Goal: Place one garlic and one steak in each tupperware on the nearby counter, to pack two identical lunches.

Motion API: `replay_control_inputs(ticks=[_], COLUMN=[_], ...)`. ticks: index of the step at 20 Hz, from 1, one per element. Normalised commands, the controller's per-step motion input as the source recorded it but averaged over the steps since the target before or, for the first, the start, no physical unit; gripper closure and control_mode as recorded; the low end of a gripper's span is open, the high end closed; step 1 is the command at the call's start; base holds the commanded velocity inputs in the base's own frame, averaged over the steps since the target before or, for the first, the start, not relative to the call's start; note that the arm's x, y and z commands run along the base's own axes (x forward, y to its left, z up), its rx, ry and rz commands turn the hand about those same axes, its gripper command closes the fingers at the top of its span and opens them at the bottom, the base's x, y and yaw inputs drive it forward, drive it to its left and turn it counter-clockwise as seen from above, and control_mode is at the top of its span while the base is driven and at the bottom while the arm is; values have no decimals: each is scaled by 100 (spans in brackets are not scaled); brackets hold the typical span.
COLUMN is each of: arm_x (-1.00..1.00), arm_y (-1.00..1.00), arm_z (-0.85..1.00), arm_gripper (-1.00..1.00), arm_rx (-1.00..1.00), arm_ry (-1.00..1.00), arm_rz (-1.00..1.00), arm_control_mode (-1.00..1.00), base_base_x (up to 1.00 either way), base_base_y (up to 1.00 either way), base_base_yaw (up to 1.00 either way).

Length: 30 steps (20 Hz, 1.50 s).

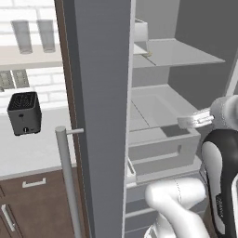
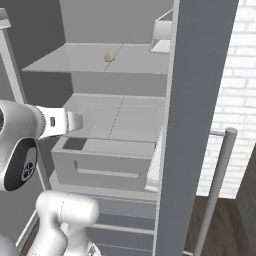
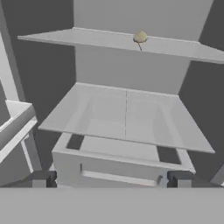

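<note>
One tan-yellow garlic lies on the upper glass shelf of the open fridge, also seen as the garlic high in the hand view. My gripper hovers in front of the fridge at the height of the lower shelf, well below and short of the garlic. Its fingers stand wide apart with nothing between them, so the gripper is open. From the left it appears as the gripper over the drawer. The pale counter lies left of the fridge. The steak and the tupperware are out of view.
The open fridge door stands edge-on between counter and fridge, its bar handle sticking out. A black toaster sits on the counter. Below the lower glass shelf is a grey drawer. A door bin hangs high.
</note>
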Motion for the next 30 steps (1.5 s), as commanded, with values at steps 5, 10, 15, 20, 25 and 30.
replay_control_inputs(ticks=[5, 10, 15, 20, 25, 30], arm_x=[99, 60, 73, 76, 96, 86], arm_y=[0, -1, -4, -13, -9, 0], arm_z=[99, 34, 0, 4, 10, 0], arm_gripper=[-100, -100, -100, -100, -100, -100], arm_rx=[7, 9, 4, 4, 5, 0], arm_ry=[4, -2, 0, 0, 1, 3], arm_rz=[0, -8, -4, 0, 0, 0], arm_control_mode=[-100, -100, -100, -100, -100, -100], base_base_x=[0, 0, 0, 0, 0, 0], base_base_y=[0, 0, 0, 0, 0, 0], base_base_yaw=[0, 0, 0, 0, 0, 0])
